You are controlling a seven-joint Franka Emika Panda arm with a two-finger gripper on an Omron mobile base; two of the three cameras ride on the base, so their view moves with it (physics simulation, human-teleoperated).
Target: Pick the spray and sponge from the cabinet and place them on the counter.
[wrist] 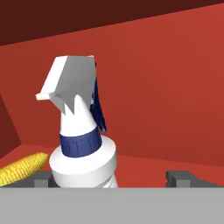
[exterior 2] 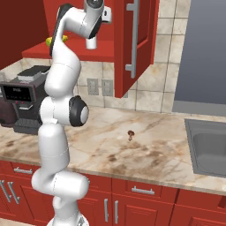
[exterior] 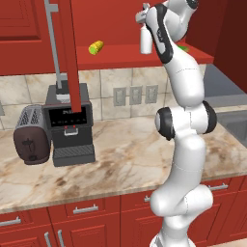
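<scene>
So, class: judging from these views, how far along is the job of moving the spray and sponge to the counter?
Done: the cabinet door stands open and the arm has reached the shelf. In hand: the open tool brackets the spray, not yet gripping it. Left: lift the spray onto the counter, then fetch the sponge, a green sliver behind the arm.

Cabinet (exterior: pixel 144 55) doors swung open, shelf front reachable. Left door (exterior: pixel 72 58) hangs over coffee machine (exterior: pixel 71 123), right door (exterior 2: pixel 132 44) juts out over counter (exterior 2: pixel 145 145); both narrow side approach. On shelf: spray (wrist: pixel 83 144) upright just before gripper (wrist: pixel 116 177), between wide-apart fingertips (right one stands free, left one half hidden behind bottle). Corn cob (wrist: pixel 22 168) lies left of spray, near it. Red shelf right of spray holds green sponge, partly hidden behind arm. Below, toaster (exterior: pixel 31 135) and coffee machine fill counter's left; middle stretch toward sink (exterior 2: pixel 209 148) open, one small dark speck (exterior 2: pixel 130 133).
</scene>
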